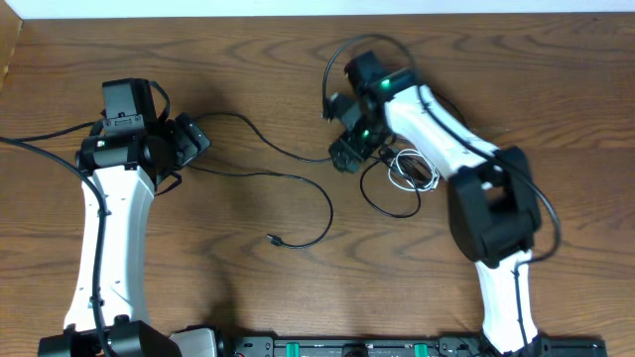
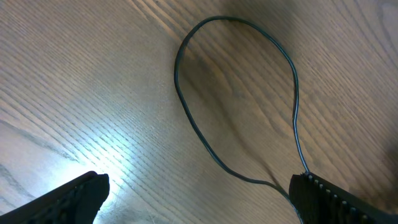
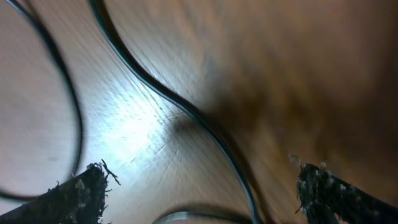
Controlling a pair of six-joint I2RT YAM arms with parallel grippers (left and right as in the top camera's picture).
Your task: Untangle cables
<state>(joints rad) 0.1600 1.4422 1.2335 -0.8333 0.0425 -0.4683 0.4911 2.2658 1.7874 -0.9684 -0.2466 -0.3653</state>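
1. Left claw and right claw both spread, empty, only the right low over black cables on the desk
2. White cable lies coiled beside the right arm
3. Likely choosing a strand: next, pinch one and draw it clear

Table: mid-brown wood, fine straight grain, pale glare patches in both wrist views. Two long cables: black, black. Short coiled cable toward the right edge: white. Left arm and right arm: white links, black joints. Left gripper and right gripper: black. Green lights on the right wrist.
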